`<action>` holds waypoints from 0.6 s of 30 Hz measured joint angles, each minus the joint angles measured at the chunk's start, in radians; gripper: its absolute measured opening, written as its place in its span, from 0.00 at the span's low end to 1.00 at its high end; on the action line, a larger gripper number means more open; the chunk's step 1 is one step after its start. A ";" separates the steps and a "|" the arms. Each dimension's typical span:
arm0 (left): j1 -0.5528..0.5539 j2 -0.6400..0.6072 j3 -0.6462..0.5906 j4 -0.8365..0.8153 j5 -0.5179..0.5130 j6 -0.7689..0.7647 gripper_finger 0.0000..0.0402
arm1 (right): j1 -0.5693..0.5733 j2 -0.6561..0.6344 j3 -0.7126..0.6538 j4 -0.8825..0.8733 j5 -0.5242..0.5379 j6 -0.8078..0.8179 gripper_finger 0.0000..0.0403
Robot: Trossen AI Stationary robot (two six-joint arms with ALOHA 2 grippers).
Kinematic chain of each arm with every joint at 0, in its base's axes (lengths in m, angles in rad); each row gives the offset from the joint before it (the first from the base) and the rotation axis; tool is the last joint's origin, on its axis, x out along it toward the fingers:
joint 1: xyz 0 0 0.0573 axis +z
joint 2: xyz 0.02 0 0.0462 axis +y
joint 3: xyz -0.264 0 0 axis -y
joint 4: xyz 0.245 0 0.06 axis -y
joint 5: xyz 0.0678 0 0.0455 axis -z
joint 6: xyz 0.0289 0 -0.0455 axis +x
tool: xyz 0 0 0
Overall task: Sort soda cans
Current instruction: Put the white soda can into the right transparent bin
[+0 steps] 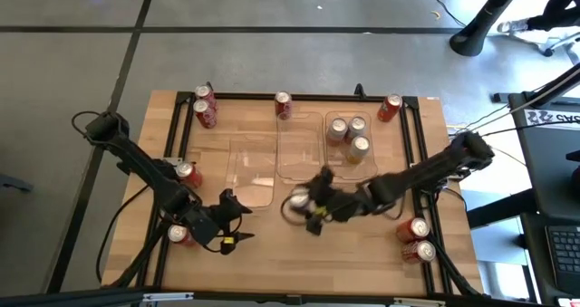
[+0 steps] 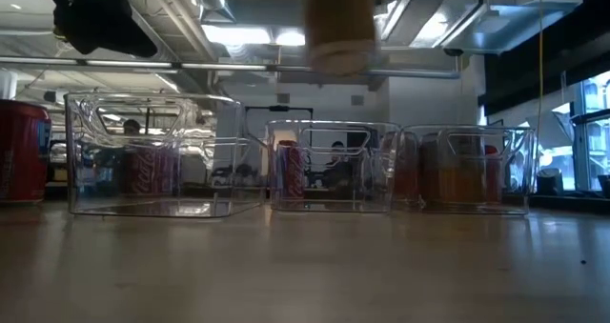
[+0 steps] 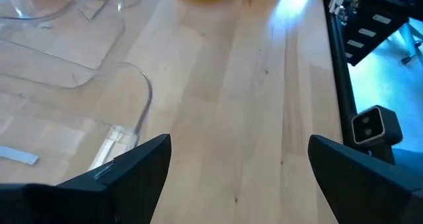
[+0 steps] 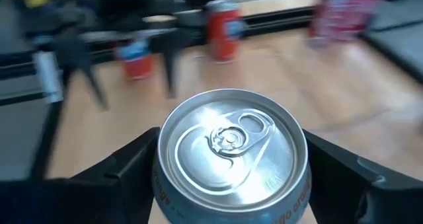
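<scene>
My right gripper [image 1: 306,207] is shut on a gold soda can [image 1: 298,201] above the table's near middle; the low view shows this can [image 2: 338,23] high above the wood. Three more cans [image 1: 349,133] stand in the right clear tray [image 1: 372,167]. My left gripper [image 1: 241,219] hovers open near the front left, with bare wood between its fingers [image 3: 238,178]. Red cans stand on their bases around the table: two at the far left corner [image 1: 206,106], one [image 1: 284,105] behind the middle tray, one [image 1: 391,108] at the far right. My right gripper pinches the gold can's side wall just under its silver top [image 4: 158,178] between its two fingers [image 4: 334,168], one on each side. The can stands upright in the hold, top up, lifted clear of the table.
Three clear trays stand in a row: left [image 1: 252,173], middle [image 1: 301,148], right. Two red cans [image 1: 418,239] stand at the front right, one [image 1: 188,173] at the left edge and one [image 1: 179,235] beside my left arm. A black frame [image 1: 426,153] rims the table.
</scene>
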 joint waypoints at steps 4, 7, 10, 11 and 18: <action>0.003 0.000 0.000 -0.016 -0.018 0.012 0.86 | -0.038 -0.128 0.000 -0.192 0.152 0.022 0.72; 0.010 0.000 0.000 -0.018 -0.018 0.019 0.86 | -0.075 -0.194 -0.003 -0.313 0.279 0.046 0.72; 0.016 0.000 0.000 -0.017 -0.021 0.019 0.86 | -0.120 -0.228 -0.062 -0.357 0.339 0.086 0.72; 0.016 0.000 0.000 -0.018 -0.021 0.019 0.86 | -0.136 -0.233 -0.090 -0.355 0.344 0.094 0.72; 0.023 0.001 0.000 -0.018 -0.044 0.019 0.86 | -0.222 -0.264 -0.295 -0.286 0.368 0.159 0.72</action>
